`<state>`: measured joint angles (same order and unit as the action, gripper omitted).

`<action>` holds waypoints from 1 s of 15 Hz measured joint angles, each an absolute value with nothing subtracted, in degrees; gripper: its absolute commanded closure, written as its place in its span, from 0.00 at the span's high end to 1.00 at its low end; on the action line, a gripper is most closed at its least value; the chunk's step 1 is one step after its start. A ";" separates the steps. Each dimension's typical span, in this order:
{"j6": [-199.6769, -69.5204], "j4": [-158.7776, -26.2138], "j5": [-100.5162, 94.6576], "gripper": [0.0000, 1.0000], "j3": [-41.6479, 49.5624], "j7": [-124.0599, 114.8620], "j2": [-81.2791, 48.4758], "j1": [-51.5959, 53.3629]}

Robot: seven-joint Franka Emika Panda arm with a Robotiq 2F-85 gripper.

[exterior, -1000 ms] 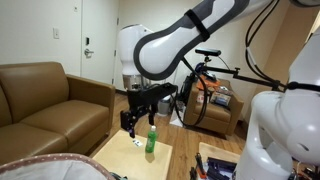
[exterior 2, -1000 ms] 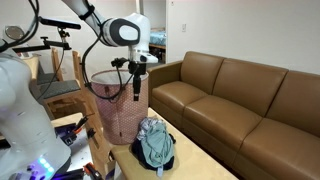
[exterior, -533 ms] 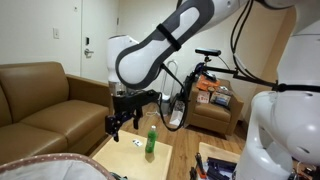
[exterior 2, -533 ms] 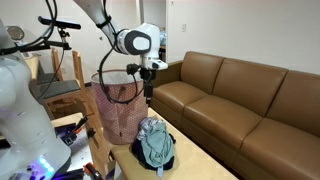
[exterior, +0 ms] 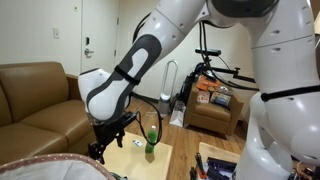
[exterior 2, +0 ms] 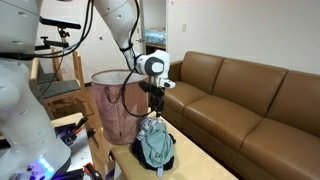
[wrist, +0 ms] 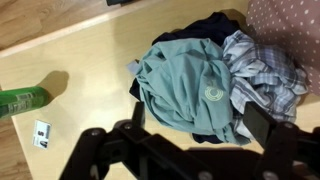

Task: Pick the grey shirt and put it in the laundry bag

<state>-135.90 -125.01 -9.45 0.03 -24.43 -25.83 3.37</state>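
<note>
Grey shirt (wrist: pixel 188 92): one; laundry bag (exterior 2: pixel 110 115): one

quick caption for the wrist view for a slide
Open end effector hovers above the grey shirt on a wooden table, green bottle nearby.

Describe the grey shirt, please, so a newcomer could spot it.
Before the brown sofa stands a wooden table with a clothes pile. The grey shirt tops it: plain grey-teal with a round logo, unlike the plaid cloth beside it.
</note>
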 measured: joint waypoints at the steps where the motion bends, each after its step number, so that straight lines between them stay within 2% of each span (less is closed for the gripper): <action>1: -136.83 -123.66 -9.53 1.00 0.25 -23.32 -28.12 3.97; 15: -146.79 -116.77 -9.35 1.00 2.74 -18.00 -46.12 7.54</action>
